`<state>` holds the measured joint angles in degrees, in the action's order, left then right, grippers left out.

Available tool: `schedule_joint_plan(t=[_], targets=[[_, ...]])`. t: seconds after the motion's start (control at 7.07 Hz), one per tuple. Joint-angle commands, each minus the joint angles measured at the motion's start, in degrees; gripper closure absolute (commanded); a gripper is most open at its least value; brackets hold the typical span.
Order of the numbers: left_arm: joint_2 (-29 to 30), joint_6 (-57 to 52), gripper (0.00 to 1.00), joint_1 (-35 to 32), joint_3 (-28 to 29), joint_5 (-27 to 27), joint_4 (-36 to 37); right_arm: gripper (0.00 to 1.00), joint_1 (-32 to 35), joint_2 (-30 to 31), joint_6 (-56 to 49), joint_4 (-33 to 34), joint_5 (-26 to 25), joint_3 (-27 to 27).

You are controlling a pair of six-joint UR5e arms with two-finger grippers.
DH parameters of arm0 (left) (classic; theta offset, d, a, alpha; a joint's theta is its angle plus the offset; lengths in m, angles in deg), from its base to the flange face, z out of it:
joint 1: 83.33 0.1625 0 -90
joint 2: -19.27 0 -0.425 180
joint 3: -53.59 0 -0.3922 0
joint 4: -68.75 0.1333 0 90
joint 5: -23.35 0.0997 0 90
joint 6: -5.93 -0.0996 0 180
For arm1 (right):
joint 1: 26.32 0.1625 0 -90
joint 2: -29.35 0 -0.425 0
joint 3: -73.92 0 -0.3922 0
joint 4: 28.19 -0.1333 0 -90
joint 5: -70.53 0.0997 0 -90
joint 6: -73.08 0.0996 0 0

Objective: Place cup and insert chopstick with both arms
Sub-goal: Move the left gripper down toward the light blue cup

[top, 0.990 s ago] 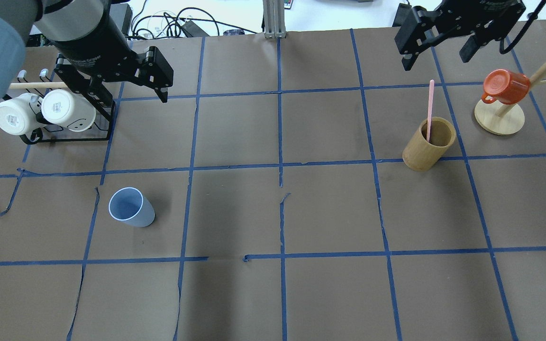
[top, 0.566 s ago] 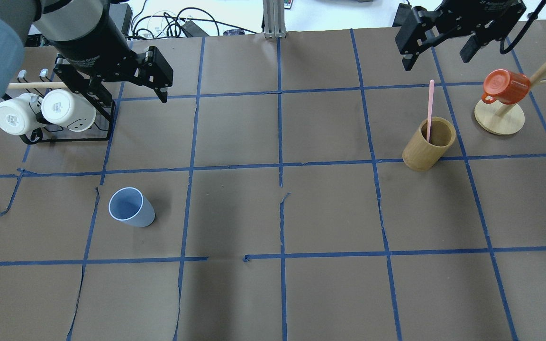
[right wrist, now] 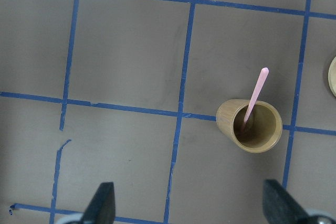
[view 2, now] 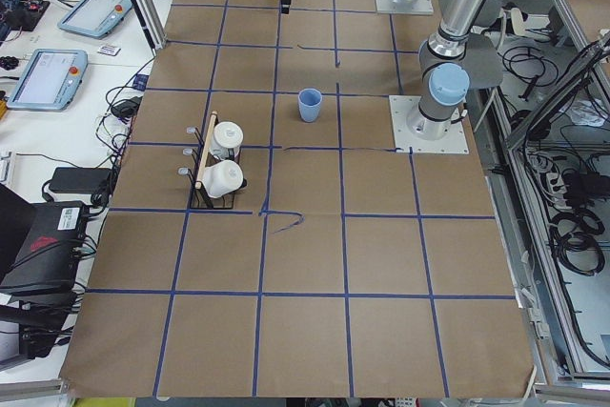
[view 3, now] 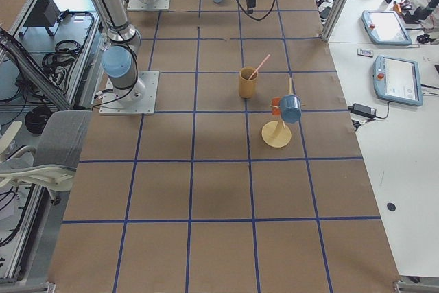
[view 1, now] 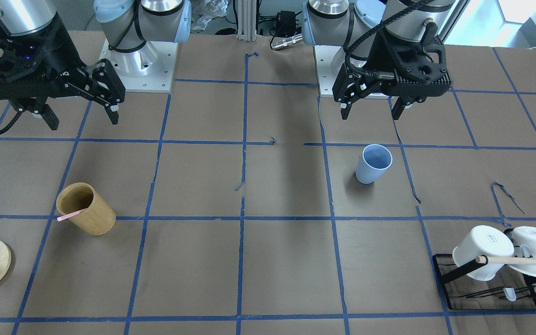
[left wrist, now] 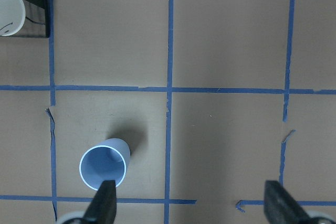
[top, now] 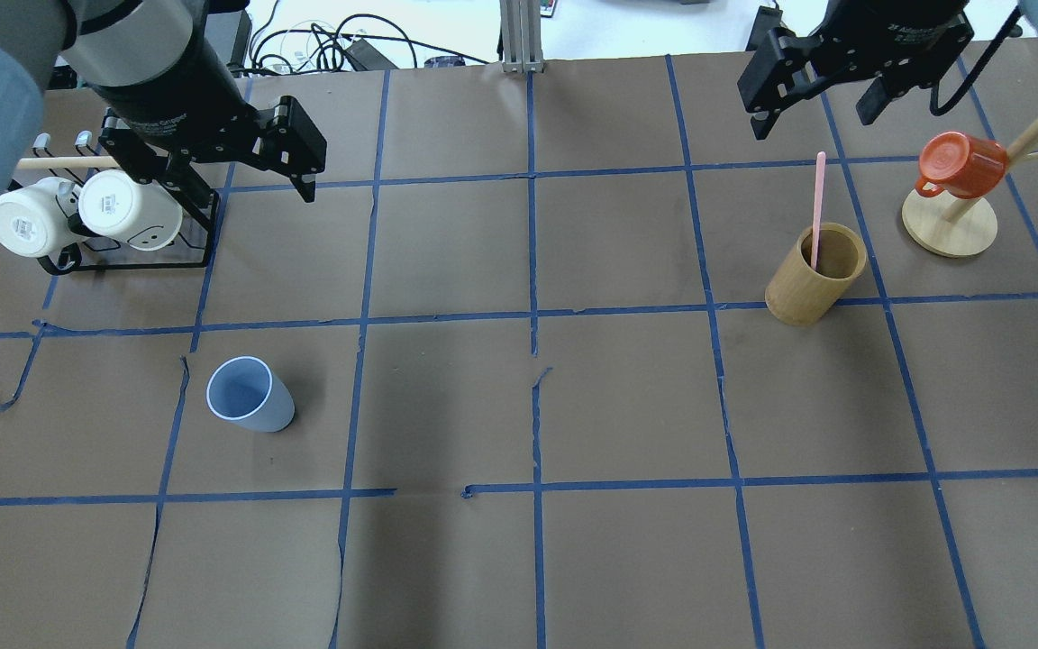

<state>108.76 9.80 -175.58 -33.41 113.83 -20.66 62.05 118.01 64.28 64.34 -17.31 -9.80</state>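
Observation:
The light-blue cup (top: 249, 407) stands upright on the brown table, left of centre; it also shows in the front view (view 1: 374, 164) and the left wrist view (left wrist: 104, 167). The pink chopstick (top: 817, 207) leans inside a tan wooden cup (top: 814, 275), and shows in the right wrist view (right wrist: 255, 98) and the front view (view 1: 72, 215). My left gripper (view 1: 370, 111) is open and empty, high above the table near the blue cup. My right gripper (view 1: 84, 121) is open and empty, high up near the wooden cup.
A black rack (top: 122, 252) with two white mugs and a wooden rod stands at the far left. A wooden mug tree (top: 950, 225) with an orange mug (top: 960, 164) stands at the far right. Cables lie beyond the table's far edge.
Both arms have shifted slightly; the right gripper has drifted a little to the left in the overhead view. The cup, the chopstick and the wooden cup have not moved.

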Motion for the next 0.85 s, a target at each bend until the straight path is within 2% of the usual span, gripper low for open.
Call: schedule_joint_plan(t=[0.0, 0.28, 0.42, 0.57, 0.71], targets=[[0.33, 0.00, 0.00, 1.10, -0.44, 0.48, -1.80, 0.00, 0.05, 0.55, 0.27, 0.73, 0.03, -1.28], [2.95, -0.43, 0.00, 4.43, -3.76, 0.49, -2.17, 0.00, 0.05, 0.64, -0.42, 0.64, 0.30, -1.28], [4.53, -3.92, 0.00, 5.66, -7.79, 0.49, 0.26, 0.00, -0.04, 0.64, -0.43, 0.64, 0.21, -1.28], [5.86, -6.56, 0.00, 5.85, -12.44, 0.58, 7.68, 0.00, -0.04, 0.64, -0.51, 0.64, 0.21, -1.28], [6.04, -7.46, 0.00, 5.85, -18.06, 0.66, 11.32, 0.00, -0.13, 0.64, -0.43, 0.64, 0.30, -1.19]])
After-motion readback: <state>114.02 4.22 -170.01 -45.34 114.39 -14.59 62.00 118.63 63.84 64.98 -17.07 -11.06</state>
